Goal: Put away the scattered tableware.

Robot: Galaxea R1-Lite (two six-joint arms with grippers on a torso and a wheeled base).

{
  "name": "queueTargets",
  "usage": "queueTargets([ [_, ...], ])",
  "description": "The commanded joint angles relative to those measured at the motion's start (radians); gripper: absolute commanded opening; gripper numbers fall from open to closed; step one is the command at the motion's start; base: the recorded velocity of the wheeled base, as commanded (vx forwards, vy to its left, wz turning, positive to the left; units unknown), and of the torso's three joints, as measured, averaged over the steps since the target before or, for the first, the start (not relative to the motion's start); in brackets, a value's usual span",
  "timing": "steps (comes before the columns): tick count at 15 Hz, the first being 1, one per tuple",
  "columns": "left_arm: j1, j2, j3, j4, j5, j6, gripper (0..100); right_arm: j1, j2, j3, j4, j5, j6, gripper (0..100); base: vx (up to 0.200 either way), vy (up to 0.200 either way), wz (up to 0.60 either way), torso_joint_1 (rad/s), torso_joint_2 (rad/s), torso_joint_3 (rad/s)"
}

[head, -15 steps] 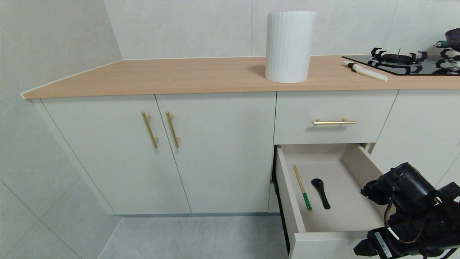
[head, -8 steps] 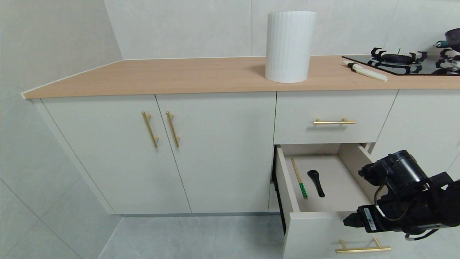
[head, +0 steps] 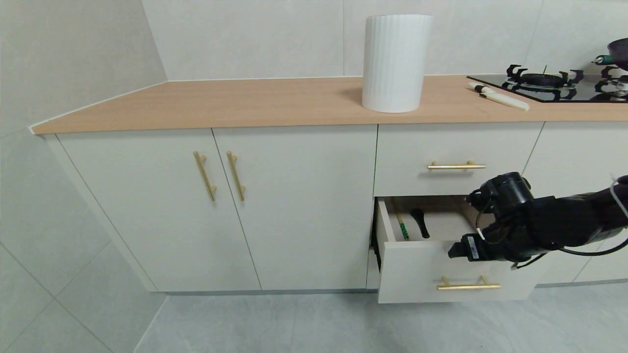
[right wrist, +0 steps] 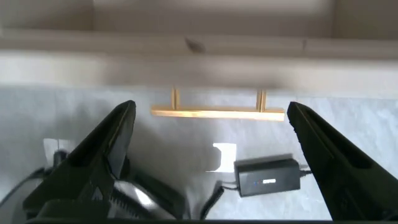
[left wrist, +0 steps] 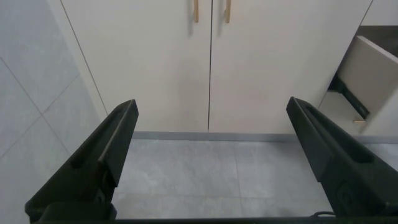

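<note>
Lower drawer part-way shut, tableware inside; task judged near its end.

Chopsticks (head: 402, 228) and black spoon (head: 421, 224) lie side by side in the lower drawer (head: 417, 264), which stands a little out from the cabinet. Right gripper (right wrist: 209, 124) sits at the drawer front above the brass handle (head: 468, 285), fingers spread wide and holding nothing; contact cannot be told. Left gripper (left wrist: 210, 118) hangs over the floor, spread and empty. Left to do: close the drawer, and perhaps stow the pale knife (head: 500, 98) on the counter. The small sticker (head: 471, 243) on the right wrist has print too fine to read.
</note>
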Motion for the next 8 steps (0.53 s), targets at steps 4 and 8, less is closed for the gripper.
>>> queueTargets([
  [4, 0.0, 0.0, 0.0, 0.0, 0.001, 0.0, 100, -0.049, 0.234, -0.271, 0.002, 0.001, -0.001, 100, 0.0, 0.0, 0.0, 0.0, 0.0, 0.0],
  [8, 0.0, 0.0, 0.0, 0.0, 0.001, 0.0, 100, -0.055, 0.254, -0.261, -0.102, -0.007, 0.036, 100, 0.0, 0.0, 0.0, 0.0, 0.0, 0.0],
])
